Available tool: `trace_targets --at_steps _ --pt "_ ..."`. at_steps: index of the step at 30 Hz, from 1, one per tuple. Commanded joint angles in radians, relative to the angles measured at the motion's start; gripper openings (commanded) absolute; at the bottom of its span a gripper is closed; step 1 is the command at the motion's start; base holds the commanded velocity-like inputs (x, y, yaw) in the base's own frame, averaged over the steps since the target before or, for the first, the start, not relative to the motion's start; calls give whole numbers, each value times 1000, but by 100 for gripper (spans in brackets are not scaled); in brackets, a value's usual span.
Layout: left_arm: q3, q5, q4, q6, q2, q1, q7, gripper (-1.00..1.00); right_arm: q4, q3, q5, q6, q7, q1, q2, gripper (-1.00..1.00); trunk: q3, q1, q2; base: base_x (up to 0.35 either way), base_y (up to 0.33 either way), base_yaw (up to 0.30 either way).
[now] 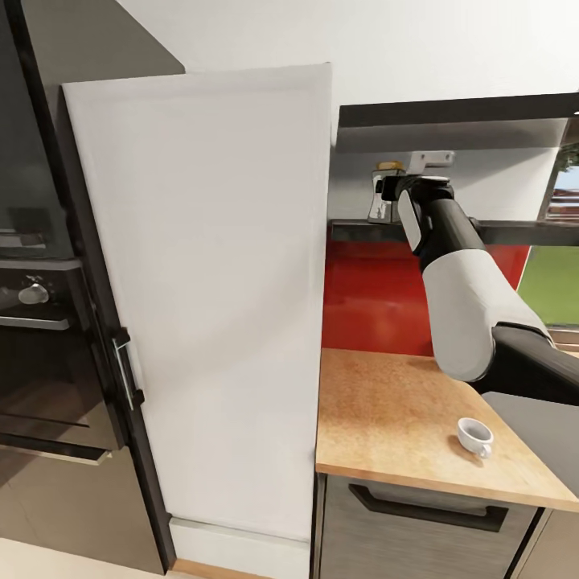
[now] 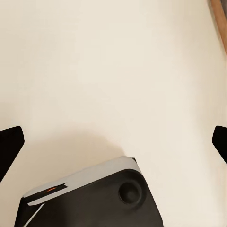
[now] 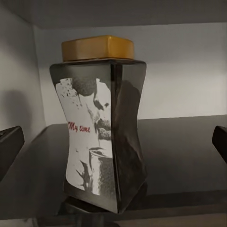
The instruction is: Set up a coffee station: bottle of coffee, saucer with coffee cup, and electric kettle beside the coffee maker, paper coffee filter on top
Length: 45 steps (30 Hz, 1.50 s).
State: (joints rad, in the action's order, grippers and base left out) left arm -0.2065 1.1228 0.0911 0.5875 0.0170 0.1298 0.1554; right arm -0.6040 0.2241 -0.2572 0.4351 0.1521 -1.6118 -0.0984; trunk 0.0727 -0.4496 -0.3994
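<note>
your right gripper (image 1: 402,186) is up at the kitchen shelf (image 1: 515,232), its fingers spread wide with nothing between them yet. the bottle of coffee (image 3: 101,125) stands upright on that shelf straight ahead of the gripper, centred between the two dark fingertips (image 3: 10,146) at the edges of the right wrist view. its long axis is vertical, yellow lid on top, label turned toward the gripper. in the head view you catch just the lid and a bit of the jar peeking out beside the wrist, at the shelf's end nearest the tall white cabinet (image 1: 209,289). judgement: the fingers aren't around the jar yet, so the next move looks like a straight push forward along the shelf, then a squeeze at the waisted middle. the shelf above sits close over the lid, so lift little before pulling back.

the right arm is clearly the nearer one. your left gripper (image 2: 113,142) hangs low, fingers spread and empty, facing pale floor.

the coffee cup (image 1: 475,437) sits alone on the counter (image 1: 386,418), below the shelf, well apart from the bottle.
</note>
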Motion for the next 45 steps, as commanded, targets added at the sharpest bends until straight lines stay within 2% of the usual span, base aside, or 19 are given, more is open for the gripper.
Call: trace_targets --at_steps 1,12,25,45 --pt "-8 5 1 -1 0 1 10 100 0 5 -7 5 -1 0 -1 100 0 0 -1 12 0 0" --pt "-8 5 1 -2 -1 1 10 100 7 0 -4 11 7 0 -3 100 0 0 -1 3 0 0" --pt "-7 5 1 -2 -2 1 10 100 49 4 -4 88 28 1 -5 100 0 0 -1 0 0 0" --pt "-7 5 1 -2 -2 1 10 100 58 5 -1 88 43 1 -12 100 0 0 -1 8 0 0"
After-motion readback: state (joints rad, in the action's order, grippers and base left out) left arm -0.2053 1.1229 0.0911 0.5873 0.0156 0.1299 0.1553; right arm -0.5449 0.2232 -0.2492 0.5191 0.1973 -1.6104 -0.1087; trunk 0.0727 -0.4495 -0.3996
